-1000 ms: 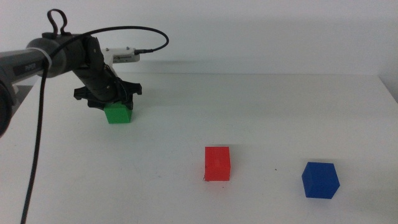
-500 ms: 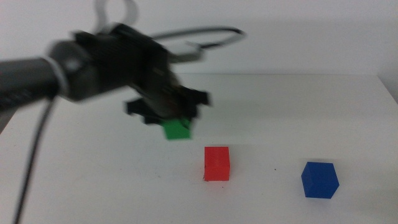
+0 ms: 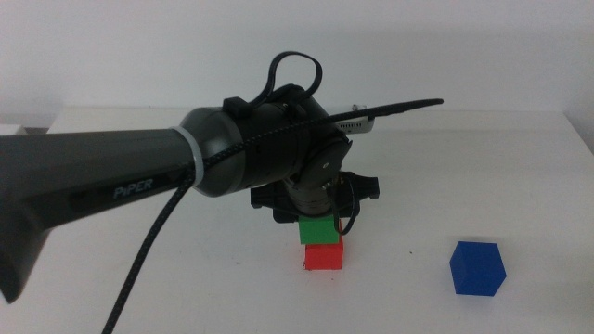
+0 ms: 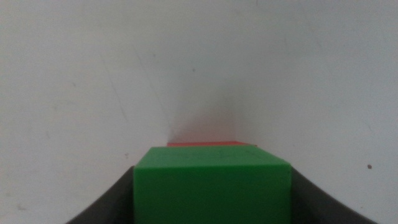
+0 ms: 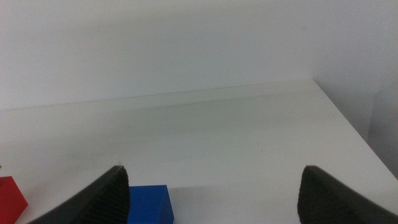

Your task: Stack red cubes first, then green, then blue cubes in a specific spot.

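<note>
Left claw (image 3: 317, 223) clamped on green cube (image 3: 317, 230), now directly over red cube (image 3: 324, 256) at desk (image 3: 520, 167) centre; one second ago at far left on desk surface. Contact between cubes: cannot tell. Blue cube (image 3: 478, 268) unmoved, right of red. Right claw (image 5: 211, 186) wide, holding nothing.

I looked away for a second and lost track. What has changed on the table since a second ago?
The left gripper, shut on the green cube, carried it from the far left of the table to directly over the red cube; whether it already rests there is unclear. The red cube and the blue cube stayed where they were. The right gripper waits open near the blue cube.
</note>
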